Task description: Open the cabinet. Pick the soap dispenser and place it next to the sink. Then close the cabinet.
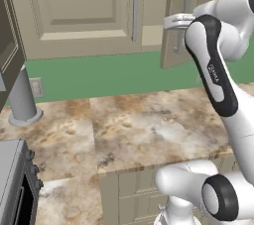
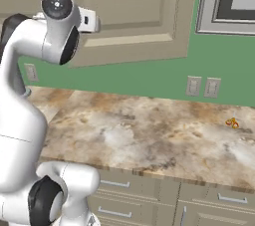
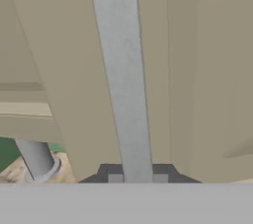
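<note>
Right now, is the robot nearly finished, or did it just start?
Just started. The cabinet's right door is swung partway open, while the left door is shut. The gripper is shut on the right door's silver handle, so opening is underway. No soap dispenser stands on the counter yet, so fetching it and closing the cabinet are left.

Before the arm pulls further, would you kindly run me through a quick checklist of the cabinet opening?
1. Gripper shut on the right door's handle: ok.
2. Handle centred between the jaws: ok.
3. Right door swung ajar: ok.
4. Left door shut: ok.
5. Soap dispenser in sight: no.
6. Counter below the door's swing bare: ok.
</note>
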{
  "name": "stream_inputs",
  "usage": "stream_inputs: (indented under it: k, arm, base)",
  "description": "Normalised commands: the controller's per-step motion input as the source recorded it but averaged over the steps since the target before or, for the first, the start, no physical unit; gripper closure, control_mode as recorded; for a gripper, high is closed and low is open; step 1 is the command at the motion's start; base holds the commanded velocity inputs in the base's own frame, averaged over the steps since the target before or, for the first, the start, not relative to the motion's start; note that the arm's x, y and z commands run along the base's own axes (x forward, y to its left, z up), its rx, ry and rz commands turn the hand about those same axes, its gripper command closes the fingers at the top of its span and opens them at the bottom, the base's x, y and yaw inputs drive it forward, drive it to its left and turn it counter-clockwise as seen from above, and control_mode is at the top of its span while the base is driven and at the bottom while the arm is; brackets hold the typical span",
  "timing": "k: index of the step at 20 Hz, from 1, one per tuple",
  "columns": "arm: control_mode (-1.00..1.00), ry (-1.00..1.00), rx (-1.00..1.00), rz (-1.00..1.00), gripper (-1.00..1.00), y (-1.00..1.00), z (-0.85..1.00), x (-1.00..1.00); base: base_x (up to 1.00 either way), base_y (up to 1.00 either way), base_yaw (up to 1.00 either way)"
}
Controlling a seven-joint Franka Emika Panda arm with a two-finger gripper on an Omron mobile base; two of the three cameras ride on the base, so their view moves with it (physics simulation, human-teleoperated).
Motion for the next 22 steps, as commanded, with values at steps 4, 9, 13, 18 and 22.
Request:
stream_inputs:
  k: [4,9,13,18,22]
  arm:
    - [-1.00,0.00,0.03,0.11,1.00,-0.23,0.13,-0.66]
    - [-1.00,0.00,0.10,0.15,1.00,-0.38,0.12,-0.70]
    - [-1.00,0.00,0.14,0.18,1.00,-0.45,0.12,-0.67]
    - [-1.00,0.01,0.18,0.19,1.00,-0.49,0.12,-0.60]
    - [-1.00,0.00,0.20,0.20,1.00,-0.52,0.12,-0.58]
  base:
    - [0.00,0.00,0.00]
    - [0.00,0.00,0.00]
    - [0.00,0.00,0.00]
    - [0.00,0.00,0.00]
    - [0.00,0.00,0.00]
